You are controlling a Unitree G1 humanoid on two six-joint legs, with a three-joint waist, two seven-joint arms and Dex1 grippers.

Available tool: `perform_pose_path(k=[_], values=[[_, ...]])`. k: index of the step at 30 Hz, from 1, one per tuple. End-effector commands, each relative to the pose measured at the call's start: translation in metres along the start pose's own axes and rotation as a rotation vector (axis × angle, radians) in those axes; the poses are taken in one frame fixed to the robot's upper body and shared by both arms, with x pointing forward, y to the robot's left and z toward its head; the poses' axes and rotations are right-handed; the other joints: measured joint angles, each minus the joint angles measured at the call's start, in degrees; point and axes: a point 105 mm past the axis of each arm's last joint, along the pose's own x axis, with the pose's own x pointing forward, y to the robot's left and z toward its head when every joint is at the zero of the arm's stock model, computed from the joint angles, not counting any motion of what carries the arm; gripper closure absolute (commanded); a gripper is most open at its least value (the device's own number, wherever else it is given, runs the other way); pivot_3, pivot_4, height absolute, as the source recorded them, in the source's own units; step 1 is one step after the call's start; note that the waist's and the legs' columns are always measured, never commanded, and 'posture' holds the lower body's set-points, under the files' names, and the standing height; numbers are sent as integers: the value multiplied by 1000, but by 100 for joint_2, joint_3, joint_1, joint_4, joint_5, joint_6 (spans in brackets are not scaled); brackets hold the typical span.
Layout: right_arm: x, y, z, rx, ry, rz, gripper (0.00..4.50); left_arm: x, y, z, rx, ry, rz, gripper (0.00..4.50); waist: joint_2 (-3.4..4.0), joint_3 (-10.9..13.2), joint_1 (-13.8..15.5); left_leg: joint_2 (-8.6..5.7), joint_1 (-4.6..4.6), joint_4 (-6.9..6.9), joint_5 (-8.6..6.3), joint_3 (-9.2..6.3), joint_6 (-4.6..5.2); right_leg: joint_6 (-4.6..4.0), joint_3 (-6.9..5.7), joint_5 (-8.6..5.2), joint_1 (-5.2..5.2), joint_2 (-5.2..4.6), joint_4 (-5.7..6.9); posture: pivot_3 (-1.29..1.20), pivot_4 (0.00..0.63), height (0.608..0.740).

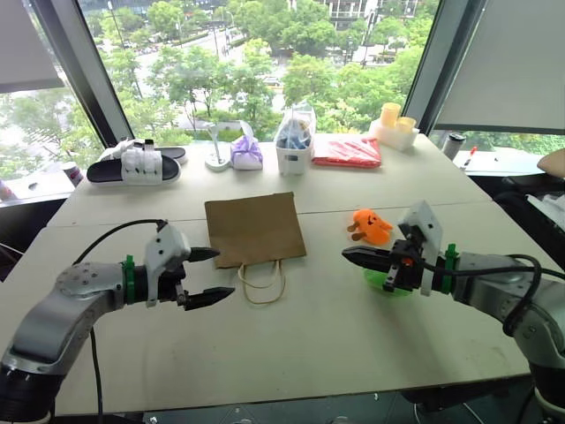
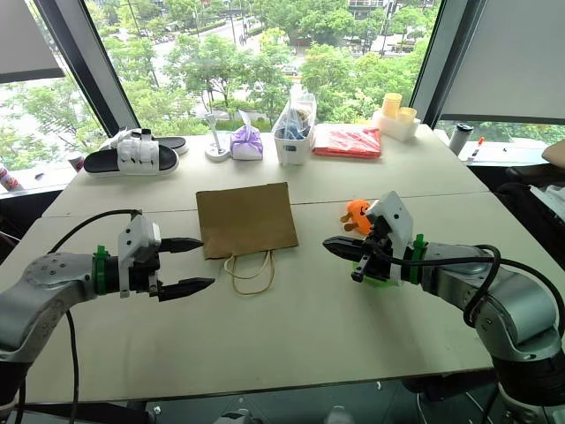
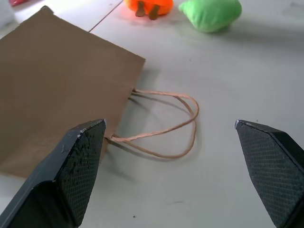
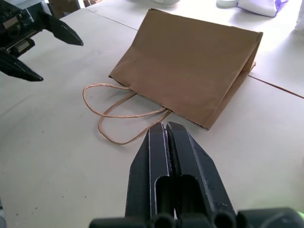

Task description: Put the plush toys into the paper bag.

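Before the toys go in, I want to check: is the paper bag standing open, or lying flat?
Lying flat. The paper bag lies folded on the table, mouth closed, and its cord handles rest on the tabletop.

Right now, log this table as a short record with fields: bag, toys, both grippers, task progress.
bag: paper bag lies flat mid-table, cord handles toward the robot
orange toy: orange plush toy on the table, right of the bag, apart from it
green toy: green plush toy on the table beside the orange one, largely behind the right gripper in the head views
left gripper: left gripper open, empty, near the handles
right gripper: right gripper shut, empty, pointing toward the bag
progress: no toy in the bag yet
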Motion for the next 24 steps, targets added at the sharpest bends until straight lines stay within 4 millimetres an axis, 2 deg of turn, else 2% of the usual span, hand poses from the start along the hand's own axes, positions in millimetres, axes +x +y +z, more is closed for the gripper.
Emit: perform_pose_path(k=[1,3,6,12,15,19,22,24], values=[[2,6,8,-60,-31,6,4500,14,6,-6,217,35,-95,29,1,-1,18,0,0,1,0,1,0,-6,0,-3,1,0,-1,0,150,740],[4,6,6,-73,-25,2,4500,21,10,-14,278,53,-133,29,1,-1,7,-4,-1,4,0,1,0,-6,-1,-3,4,-2,-3,0,150,740],[6,7,6,-72,-34,-3,4500,38,20,-17,325,30,-150,29,0,0,-2,-5,-3,2,0,3,1,7,0,4,0,-3,-4,0,150,740],[7,9,5,-75,-43,-20,4500,61,27,-23,383,14,-205,29,0,0,-16,-5,-4,3,-1,1,1,9,-2,5,-4,-2,0,0,150,740],[7,9,3,-75,-43,-39,4500,69,29,-19,394,-4,-218,863,-1,0,-11,-5,-4,4,0,0,2,9,-3,5,-4,-2,1,0,150,740],[7,10,1,-64,-48,-55,4500,71,33,-9,395,-44,-229,2947,-2,1,-12,-6,-4,5,0,0,2,10,-3,5,-3,-2,2,0,150,740],[7,12,-5,-52,-40,-66,4500,68,34,7,372,-96,-257,4409,-2,1,-16,-6,-4,6,0,0,2,10,-3,5,-3,-2,5,0,150,740],[7,13,-9,-43,-33,-74,4500,68,35,17,352,-122,-259,4464,-2,1,-19,-6,-4,7,0,-1,2,10,-3,5,-3,-1,6,0,150,740]])
